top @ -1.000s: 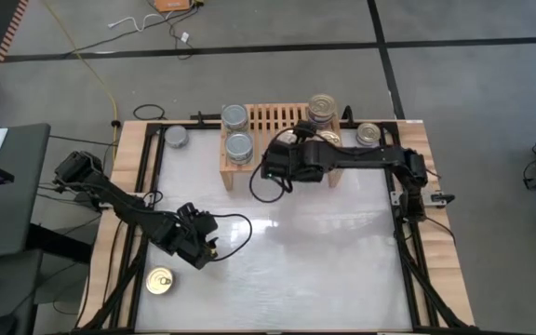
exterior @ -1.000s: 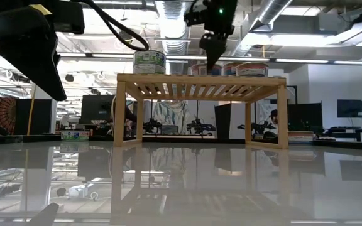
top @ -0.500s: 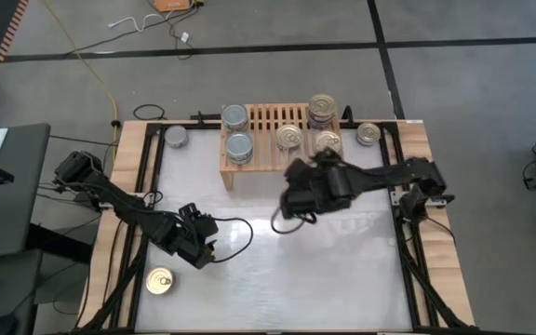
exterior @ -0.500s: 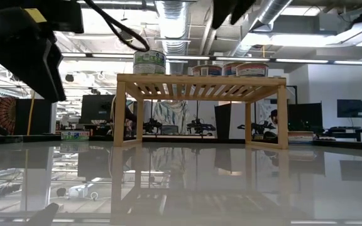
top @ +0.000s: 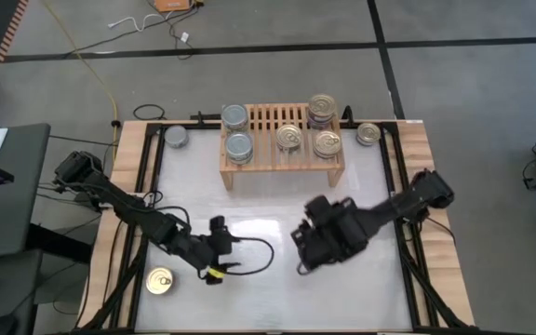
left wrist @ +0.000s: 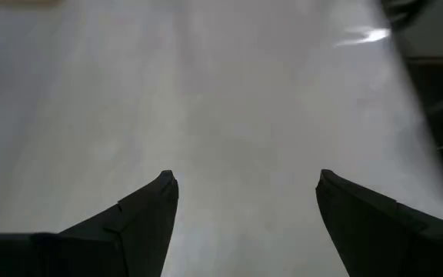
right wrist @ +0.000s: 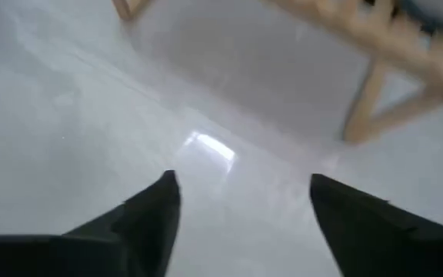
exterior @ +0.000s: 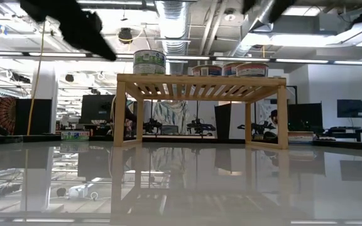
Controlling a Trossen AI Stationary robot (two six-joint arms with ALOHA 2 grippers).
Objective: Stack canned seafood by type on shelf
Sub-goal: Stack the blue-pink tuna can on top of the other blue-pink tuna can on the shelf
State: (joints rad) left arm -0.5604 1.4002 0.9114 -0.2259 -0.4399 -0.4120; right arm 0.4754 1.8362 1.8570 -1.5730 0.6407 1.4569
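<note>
The light-wood shelf (top: 282, 154) (exterior: 200, 81) stands at the far side of the table. On it sit two silver-topped cans (top: 236, 117) (top: 238, 146), two gold-topped cans (top: 289, 138) (top: 327, 143) and a taller stack (top: 322, 109). One silver can (top: 176, 137) rests on the table left of the shelf, a gold one (top: 368, 135) right of it, and another gold one (top: 160, 281) near the front left corner. My left gripper (top: 220, 251) (left wrist: 244, 178) hovers open right of that can. My right gripper (top: 303, 237) (right wrist: 241, 178) is open over the table's middle, nearer than the shelf.
Wooden planks (top: 128, 186) and black rails (top: 403, 251) border the white table top. A shelf leg (right wrist: 364, 108) shows ahead of my right gripper. Bare white surface (top: 268, 205) lies between the shelf and both grippers.
My right gripper has drawn back from the shelf toward the table's near edge, and a gold-topped can now shows on the slats where it was. My left gripper has shifted a little toward the table's right and turned.
</note>
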